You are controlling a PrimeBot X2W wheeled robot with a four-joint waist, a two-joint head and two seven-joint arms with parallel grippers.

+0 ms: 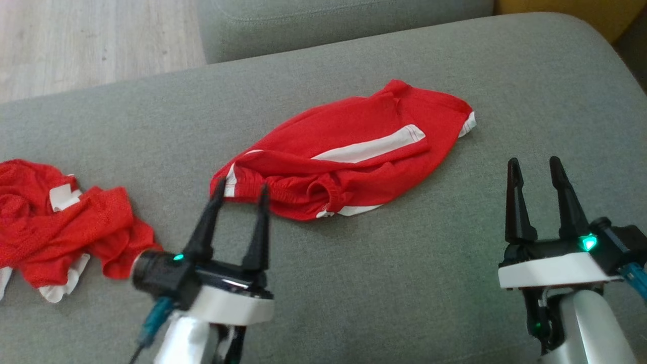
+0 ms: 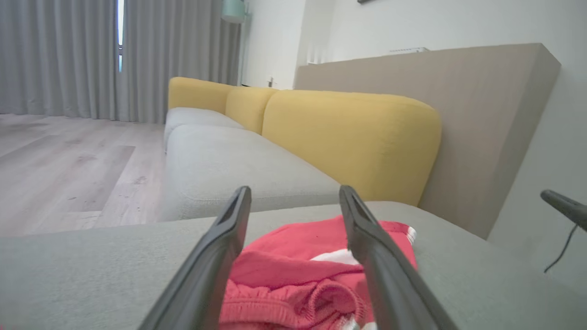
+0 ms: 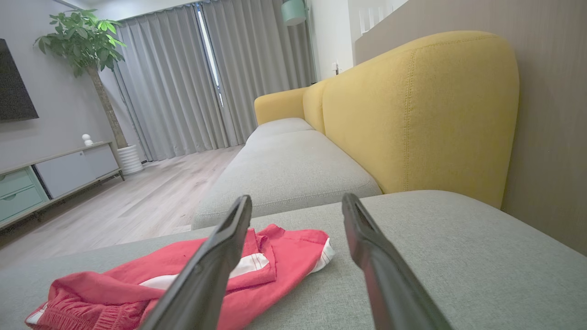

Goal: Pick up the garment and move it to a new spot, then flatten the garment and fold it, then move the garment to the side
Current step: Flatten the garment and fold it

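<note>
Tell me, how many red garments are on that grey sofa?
2. Red white-striped shorts lie in the middle of the grey cushion; a crumpled red mesh garment lies at its left edge, partly out of frame, so more may be hidden there.

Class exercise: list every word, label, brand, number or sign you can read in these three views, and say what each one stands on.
No text can be read in any view.
White label on the crumpled red garment: too small and blurred to show any print.
Red shorts: plain white stripes, no lettering or logo visible.
</note>
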